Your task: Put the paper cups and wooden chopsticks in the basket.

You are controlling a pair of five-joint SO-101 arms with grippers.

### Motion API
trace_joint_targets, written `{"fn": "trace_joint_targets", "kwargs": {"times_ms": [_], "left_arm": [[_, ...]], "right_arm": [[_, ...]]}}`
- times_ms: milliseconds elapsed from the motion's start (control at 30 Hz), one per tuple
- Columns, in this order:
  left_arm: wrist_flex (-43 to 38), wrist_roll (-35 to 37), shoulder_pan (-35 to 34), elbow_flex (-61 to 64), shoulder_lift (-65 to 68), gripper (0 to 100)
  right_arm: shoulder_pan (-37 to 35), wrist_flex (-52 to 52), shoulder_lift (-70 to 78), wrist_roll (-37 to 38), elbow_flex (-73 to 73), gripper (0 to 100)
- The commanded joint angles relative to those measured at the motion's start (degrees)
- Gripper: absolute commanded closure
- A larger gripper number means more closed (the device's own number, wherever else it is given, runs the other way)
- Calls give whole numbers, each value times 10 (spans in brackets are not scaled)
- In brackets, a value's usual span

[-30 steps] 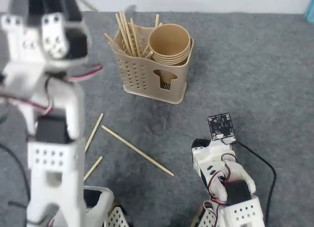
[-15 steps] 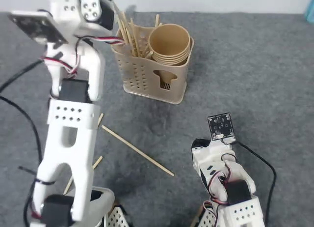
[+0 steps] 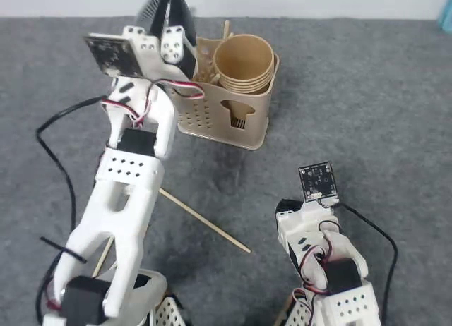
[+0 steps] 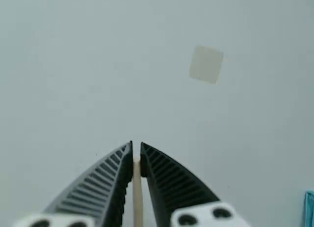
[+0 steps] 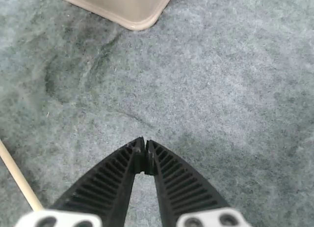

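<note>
The left arm has swung down, and the left gripper [image 4: 136, 147] is now at the basket's [image 3: 212, 118] far left corner, pinched narrow on one wooden chopstick [image 4: 137, 187]. One stack of paper cups [image 3: 244, 58] sits inside the basket. A long chopstick [image 3: 205, 220] and a second chopstick [image 3: 104, 254] lie on the grey mat [image 3: 353, 93]. The right gripper [image 5: 144, 144] is closed on nothing.

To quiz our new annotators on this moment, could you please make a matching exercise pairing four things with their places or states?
Things:
1. left tool
2. right tool
3. paper cups
4. loose chopstick

Places or states:
A. stacked inside the basket
B. lying flat on the grey mat
C. shut on the held chopstick
D. shut with nothing between the jaws

Pairs: 1-C, 2-D, 3-A, 4-B.
</note>
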Motion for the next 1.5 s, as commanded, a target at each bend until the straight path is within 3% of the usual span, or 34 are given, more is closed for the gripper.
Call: {"fn": "trace_joint_targets", "kwargs": {"times_ms": [0,100,200,267,333,567,833,1100,1300,1467], "left_arm": [[-14,-4,0,21,-8,983],[-11,-3,0,38,-8,909],[5,1,-1,50,-8,740],[61,0,-1,43,-9,649],[120,0,-4,22,-9,625],[320,1,-60,-103,-77,682],[550,1,-126,-226,-189,844],[818,-1,-333,-211,-219,979],[839,-1,-480,-52,-223,981],[771,-3,-559,107,-223,981]], "right_arm": [[7,-10,1,11,11,991],[7,-10,1,11,11,991],[7,-10,1,11,11,991],[7,-10,1,11,11,991],[7,-10,1,11,11,991],[7,-11,1,32,11,990],[7,-11,1,32,11,990],[7,-10,1,35,11,991],[7,-7,0,116,11,990],[2,-12,-3,132,2,990]]}}
